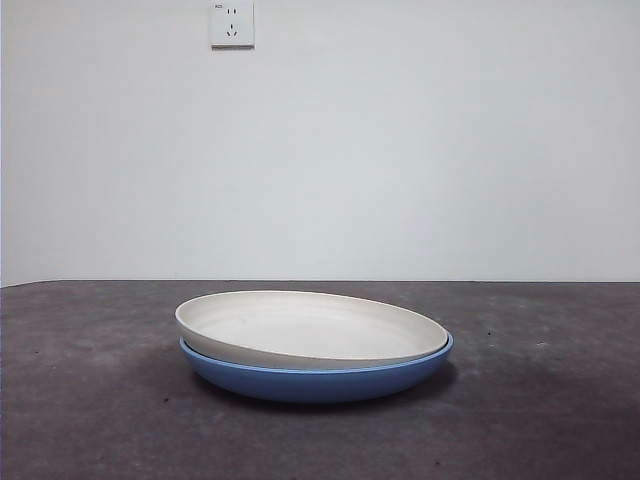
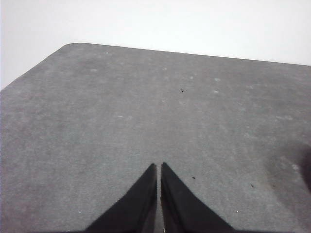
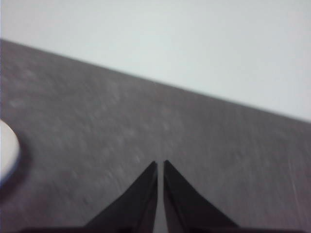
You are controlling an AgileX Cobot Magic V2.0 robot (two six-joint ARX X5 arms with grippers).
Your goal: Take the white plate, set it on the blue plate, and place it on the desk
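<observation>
Grey, faintly speckled desk (image 1: 90, 400) fills the lower part of the front view, running back to a plain white wall (image 1: 400, 150) that carries a white socket (image 1: 232, 23) high up. Around the middle of the desk, between its left and right edges, sits the blue plate (image 1: 320, 380), flat on the surface. The white plate (image 1: 310, 328) rests inside it, nested but tilted: its left rim rides up over the blue rim, while its right rim sits down within the blue rim. No arm touches either plate in the front view.

Left gripper (image 2: 159, 167) hangs over bare desk near a rounded corner of the worktop; its two black jaws are drawn together, only a hairline slit between them, and nothing is held. No plate is visible in this view, only a dark shadow at one edge of the picture.

Right gripper (image 3: 160, 165) also hangs over bare desk, jaws drawn together with a thin slit and nothing between them. The picture is blurred. A sliver of white plate rim (image 3: 7, 150) shows at the picture's edge, well apart from the jaw tips and off to one side of them.
</observation>
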